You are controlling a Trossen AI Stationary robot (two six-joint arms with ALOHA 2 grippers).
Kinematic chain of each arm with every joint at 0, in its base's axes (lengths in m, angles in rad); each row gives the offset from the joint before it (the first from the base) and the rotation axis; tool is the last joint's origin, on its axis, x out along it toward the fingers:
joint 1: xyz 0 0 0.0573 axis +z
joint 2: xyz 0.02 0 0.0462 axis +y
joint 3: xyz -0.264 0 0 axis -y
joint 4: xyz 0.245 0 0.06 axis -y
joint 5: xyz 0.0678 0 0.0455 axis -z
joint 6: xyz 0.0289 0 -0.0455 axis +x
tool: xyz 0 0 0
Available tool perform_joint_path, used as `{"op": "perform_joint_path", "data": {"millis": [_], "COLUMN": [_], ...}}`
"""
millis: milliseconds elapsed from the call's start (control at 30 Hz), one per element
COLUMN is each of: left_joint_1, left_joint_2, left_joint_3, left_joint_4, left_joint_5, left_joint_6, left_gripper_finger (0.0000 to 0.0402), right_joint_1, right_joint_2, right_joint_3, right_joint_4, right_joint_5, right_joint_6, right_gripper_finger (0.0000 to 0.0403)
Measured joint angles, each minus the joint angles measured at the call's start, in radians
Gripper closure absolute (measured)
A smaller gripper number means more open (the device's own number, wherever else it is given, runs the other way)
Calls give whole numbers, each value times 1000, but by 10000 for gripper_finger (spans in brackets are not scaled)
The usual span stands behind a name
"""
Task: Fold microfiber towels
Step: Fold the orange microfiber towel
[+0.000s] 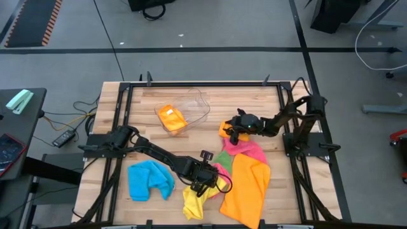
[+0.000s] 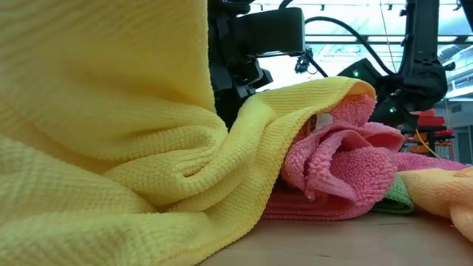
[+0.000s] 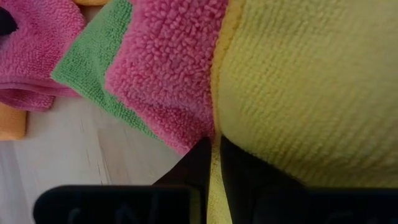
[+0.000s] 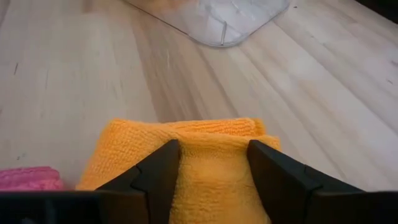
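Near the table's front middle, a yellow towel [image 1: 194, 203] lies bunched with my left gripper [image 1: 202, 186] shut on it. Beside it lie a pink towel [image 3: 168, 62] and a green towel [image 3: 93, 62]. Farther back right, my right gripper [image 4: 214, 168] is open. Its fingers stand on either side of a small folded orange towel [image 4: 211, 186] that lies flat on the wood. A large orange towel [image 1: 245, 191] is spread at the front right, and a blue towel [image 1: 149, 180] lies at the front left. My left gripper pinches an edge of the yellow towel [image 3: 214, 186] between its two fingers, which slant down from the table's left side. The cloth rises in folds [image 2: 111, 111] and the rest lies bunched on the table. My right gripper: the folded orange cloth fills the gap between its fingers, and I cannot tell whether they touch it.
A clear plastic tub [image 1: 194, 102] stands at the back middle, with another orange towel [image 1: 172, 117] inside. The pink towel [image 2: 340, 162] is crumpled against the yellow one. Bare wood lies at the back left. A black frame runs round the table's edges.
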Motion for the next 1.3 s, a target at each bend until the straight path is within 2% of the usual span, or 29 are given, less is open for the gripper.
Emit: {"op": "perform_joint_path", "data": {"millis": [233, 333, 500, 633, 867, 1067, 1300], "left_joint_1": [0, 0, -1, -5, -5, -4, -4], "left_joint_2": [0, 0, 0, 0, 0, 0, 0], "left_joint_3": [0, 0, 0, 0, 0, 0, 0], "left_joint_4": [-1, -6, -10, -15, -15, -15, -16], "left_joint_5": [0, 0, 0, 0, 0, 0, 0], "left_joint_6": [0, 0, -5, -5, -6, -6, -6], "left_gripper_finger": [361, 357, 359, 365, 364, 365, 371], "right_joint_1": [1, 19, 64, 69, 57, 67, 67], "right_joint_2": [-199, -249, -243, -214, -166, -265, -544], "right_joint_3": [-2, -5, -12, -59, -88, -68, -69], "right_joint_4": [-48, -70, -149, -135, -121, -148, -536], "right_joint_5": [2, -43, -54, -8, -3, -3, 15], "right_joint_6": [-62, -65, -64, -30, 30, -17, 38], "right_gripper_finger": [194, 194, 194, 196, 199, 199, 199]}}
